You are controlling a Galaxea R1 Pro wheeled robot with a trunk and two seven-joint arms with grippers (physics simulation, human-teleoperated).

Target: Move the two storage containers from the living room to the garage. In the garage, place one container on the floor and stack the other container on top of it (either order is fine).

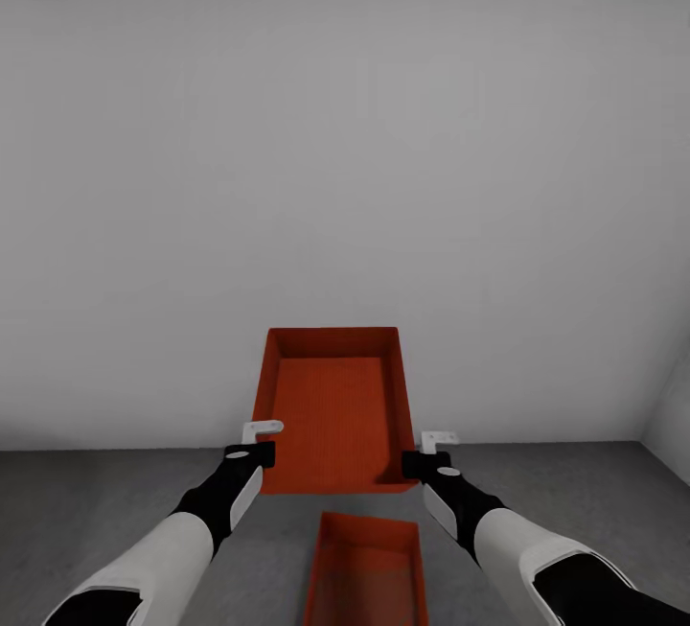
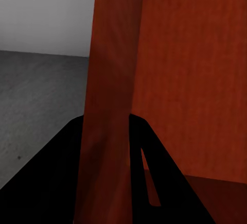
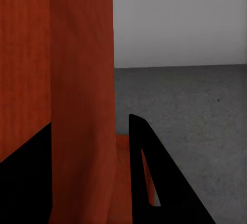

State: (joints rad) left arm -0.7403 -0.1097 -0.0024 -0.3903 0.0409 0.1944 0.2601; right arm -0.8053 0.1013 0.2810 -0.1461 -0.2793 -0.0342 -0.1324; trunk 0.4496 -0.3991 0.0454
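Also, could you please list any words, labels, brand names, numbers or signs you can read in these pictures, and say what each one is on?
There is no readable text in these pictures.
The held storage container: plain red-orange walls, no label.
The second storage container on the concrete floor: plain, no markings.
The wall: bare white-grey, no sign.
The left gripper and right gripper: no brand or number visible.

Both arms are showing glossy white forearm shells, going to black at the wrists and again near the elbows. Left end effector is ending in a black wrist block with a small white angled bracket on top; right end effector is showing the same. In the wrist views, the fingers are rendering as flat matte-black wedges, one carrying a narrow slot.
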